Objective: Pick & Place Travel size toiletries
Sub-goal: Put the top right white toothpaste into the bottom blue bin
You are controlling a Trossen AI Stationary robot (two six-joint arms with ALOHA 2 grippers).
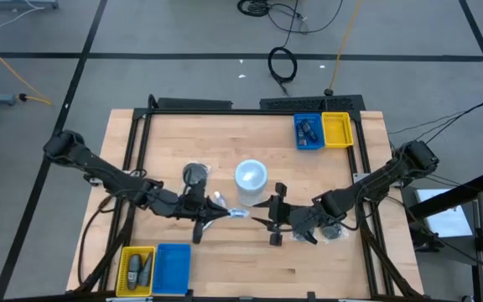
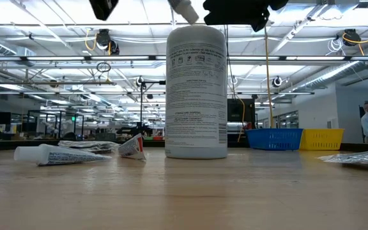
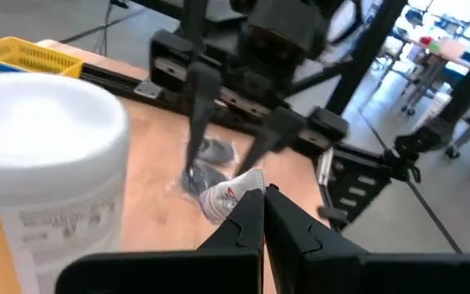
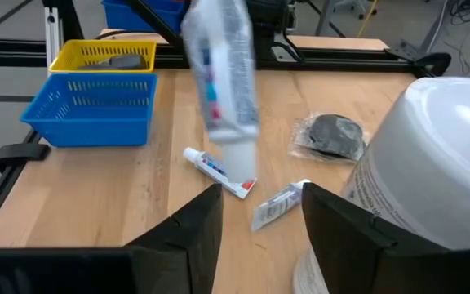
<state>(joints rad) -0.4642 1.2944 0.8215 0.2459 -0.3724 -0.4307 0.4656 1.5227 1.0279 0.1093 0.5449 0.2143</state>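
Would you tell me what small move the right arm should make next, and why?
Probably keep the right end effector still, clear of the white tube. The left end effector holds that tube by its crimped end, in the air just ahead of the right one, and can take it to the near blue tray itself.

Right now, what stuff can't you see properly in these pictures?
- Low view: both grippers are cut off by the top edge.
- High view: what lies in the blue tray is too small to name.
- Right wrist view: the held tube is blurred, so its label is unreadable.
- Left wrist view: the left gripper hides most of that tube.
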